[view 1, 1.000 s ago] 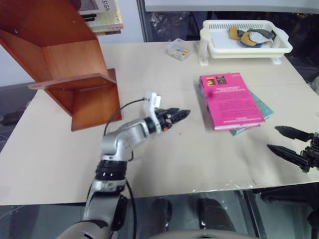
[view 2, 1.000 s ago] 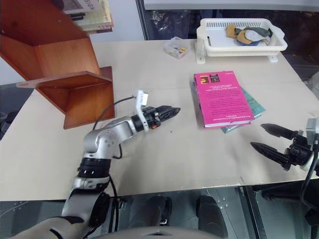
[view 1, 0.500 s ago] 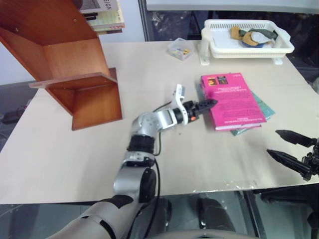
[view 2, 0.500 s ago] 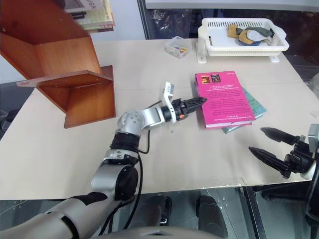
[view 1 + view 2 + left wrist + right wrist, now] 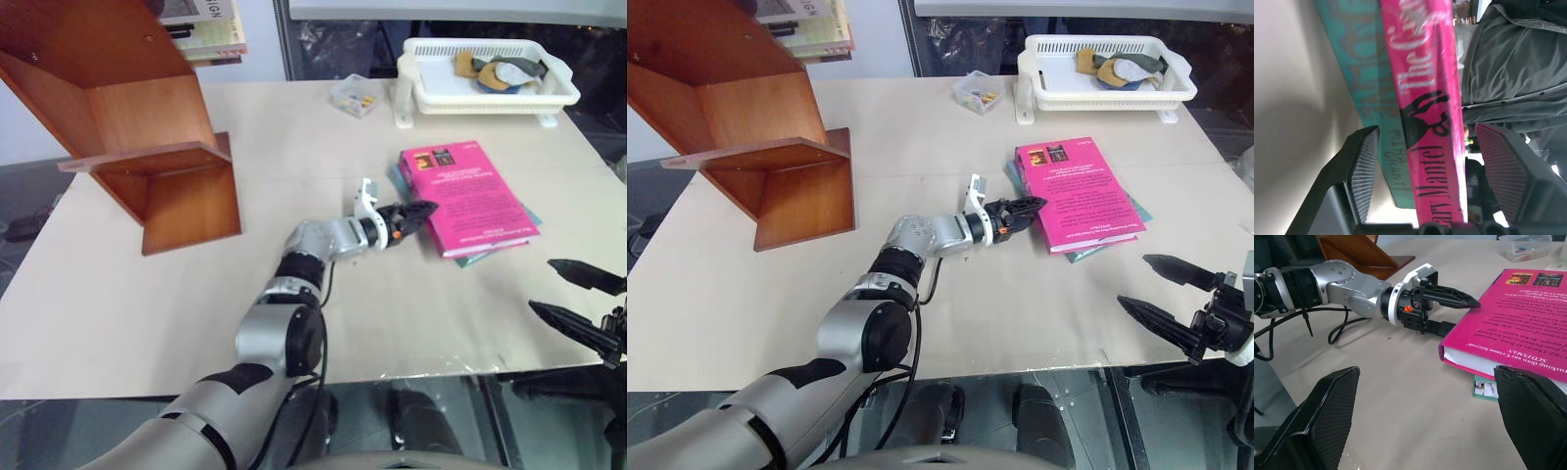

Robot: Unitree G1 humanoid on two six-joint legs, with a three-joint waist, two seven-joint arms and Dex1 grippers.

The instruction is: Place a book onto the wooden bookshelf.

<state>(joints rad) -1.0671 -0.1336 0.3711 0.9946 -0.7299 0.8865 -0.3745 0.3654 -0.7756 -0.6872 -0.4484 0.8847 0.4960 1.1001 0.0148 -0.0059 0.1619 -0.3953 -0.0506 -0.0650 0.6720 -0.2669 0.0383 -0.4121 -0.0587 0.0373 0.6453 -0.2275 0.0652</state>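
Observation:
The pink book (image 5: 470,196) lies flat on the table, right of centre, on top of a teal book (image 5: 490,257). My left gripper (image 5: 423,213) is open at the pink book's near-left corner, one finger over the cover and one low beside the edge. In the left wrist view the spine (image 5: 1425,98) runs between the two pads with gaps on both sides. My right gripper (image 5: 541,284) hangs open near the table's front right edge, apart from the books. The wooden bookshelf (image 5: 127,108) stands at the far left.
A white basket (image 5: 490,93) with small items sits at the back right, with a small clear box (image 5: 353,98) to its left. Pale books (image 5: 211,29) lean behind the shelf. A person in a grey jacket (image 5: 1513,63) stands past the table.
My left gripper has moved right across the table and rolled, so its fingers now straddle the pink book's edge. The book's near end has swung slightly right. The right gripper has barely moved.

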